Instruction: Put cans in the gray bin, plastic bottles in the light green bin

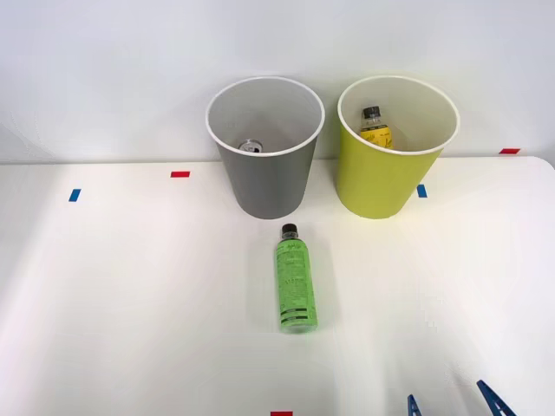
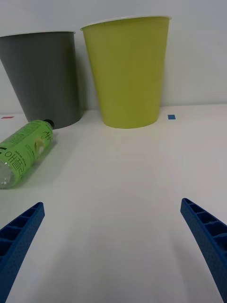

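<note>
White tabletop [image 1: 130, 295] carries a gray bin [image 1: 267, 173] with a can [image 1: 251, 146] in it, and beside it a light green bin [image 1: 386, 178] holding a yellow-labelled bottle [image 1: 375, 128]. One green bottle [image 1: 295, 279] lies on its side before the gray bin, so sorting looks nearly finished. Spread and empty at the near edge, the right tool [image 1: 453, 400] must next reach left to that bottle and close across its body.

The surface [image 1: 130, 303] was white. Small bits of tape were stuck on it: a red one [image 1: 179, 174] and a blue one [image 1: 75, 195] far back, another red one [image 1: 281, 413] near the front edge. A white wall [image 1: 104, 69] stood behind.
</note>
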